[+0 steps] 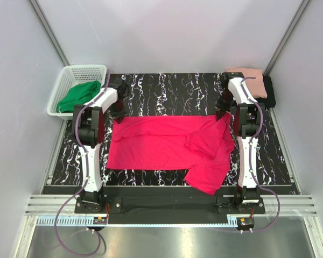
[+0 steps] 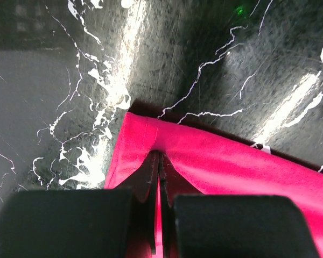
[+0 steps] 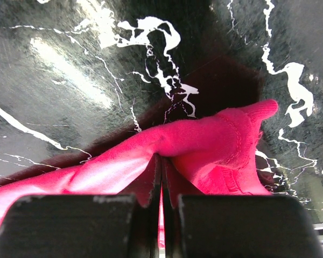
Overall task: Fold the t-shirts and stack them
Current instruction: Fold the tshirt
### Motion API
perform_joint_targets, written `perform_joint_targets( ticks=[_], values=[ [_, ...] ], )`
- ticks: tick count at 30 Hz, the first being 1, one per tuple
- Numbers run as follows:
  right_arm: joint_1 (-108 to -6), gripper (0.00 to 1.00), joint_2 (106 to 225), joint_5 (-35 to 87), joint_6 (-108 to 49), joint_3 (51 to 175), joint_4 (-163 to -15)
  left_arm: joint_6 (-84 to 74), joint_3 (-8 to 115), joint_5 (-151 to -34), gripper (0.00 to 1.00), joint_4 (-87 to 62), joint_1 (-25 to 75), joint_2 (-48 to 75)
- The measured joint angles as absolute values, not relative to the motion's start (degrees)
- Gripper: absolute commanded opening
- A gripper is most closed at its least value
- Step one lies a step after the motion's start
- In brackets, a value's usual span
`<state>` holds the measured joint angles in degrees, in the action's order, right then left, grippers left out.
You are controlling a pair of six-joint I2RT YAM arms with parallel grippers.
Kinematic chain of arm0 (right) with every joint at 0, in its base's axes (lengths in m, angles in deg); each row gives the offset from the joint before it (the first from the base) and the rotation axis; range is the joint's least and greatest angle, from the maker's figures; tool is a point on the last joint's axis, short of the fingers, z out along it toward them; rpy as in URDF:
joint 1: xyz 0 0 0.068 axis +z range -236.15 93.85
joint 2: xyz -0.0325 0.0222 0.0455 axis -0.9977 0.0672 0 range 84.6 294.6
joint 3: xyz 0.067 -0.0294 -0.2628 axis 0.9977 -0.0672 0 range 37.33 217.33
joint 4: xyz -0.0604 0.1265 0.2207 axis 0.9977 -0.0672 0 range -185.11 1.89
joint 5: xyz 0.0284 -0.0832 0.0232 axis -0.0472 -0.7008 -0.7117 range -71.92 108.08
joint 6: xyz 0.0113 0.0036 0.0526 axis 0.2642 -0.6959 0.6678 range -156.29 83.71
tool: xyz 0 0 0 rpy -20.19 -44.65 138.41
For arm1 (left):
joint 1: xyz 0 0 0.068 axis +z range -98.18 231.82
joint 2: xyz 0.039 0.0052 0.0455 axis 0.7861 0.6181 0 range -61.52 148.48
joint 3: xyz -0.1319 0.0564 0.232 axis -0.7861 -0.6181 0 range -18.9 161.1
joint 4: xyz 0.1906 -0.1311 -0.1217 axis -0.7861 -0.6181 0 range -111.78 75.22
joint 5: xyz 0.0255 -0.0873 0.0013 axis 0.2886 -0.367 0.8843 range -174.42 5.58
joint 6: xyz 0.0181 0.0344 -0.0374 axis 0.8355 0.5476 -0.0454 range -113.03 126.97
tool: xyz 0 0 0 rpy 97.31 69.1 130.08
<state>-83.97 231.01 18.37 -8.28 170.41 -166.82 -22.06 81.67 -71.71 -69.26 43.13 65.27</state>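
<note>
Crimson-pink t-shirt lies spread across the middle of the black marbled table, its right side rumpled and folded over. The left gripper pinches the far left corner, fingers pressed together on cloth. The right gripper pinches the far right corner likewise. A salmon-pink t-shirt lies folded against a black t-shirt at the far right.

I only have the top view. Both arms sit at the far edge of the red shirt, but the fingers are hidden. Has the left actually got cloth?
Observer: Yes, the left fingers are shut on a hemmed corner of the shirt.
Operator: And the right?
Observer: The right fingers are shut on a bunched fold of it.
Operator: Is that fold off the table?
Observer: It looks raised, with a dark shadow on the table beneath.
</note>
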Motion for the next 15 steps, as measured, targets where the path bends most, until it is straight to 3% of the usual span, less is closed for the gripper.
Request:
perform_joint_targets(
  ticks=[15],
  values=[
    [-85.4,0.0,232.0,19.7,-9.2,172.1,-167.9,-24.1,83.0,-71.1,0.0,-70.3,43.2,65.9]
  ],
)
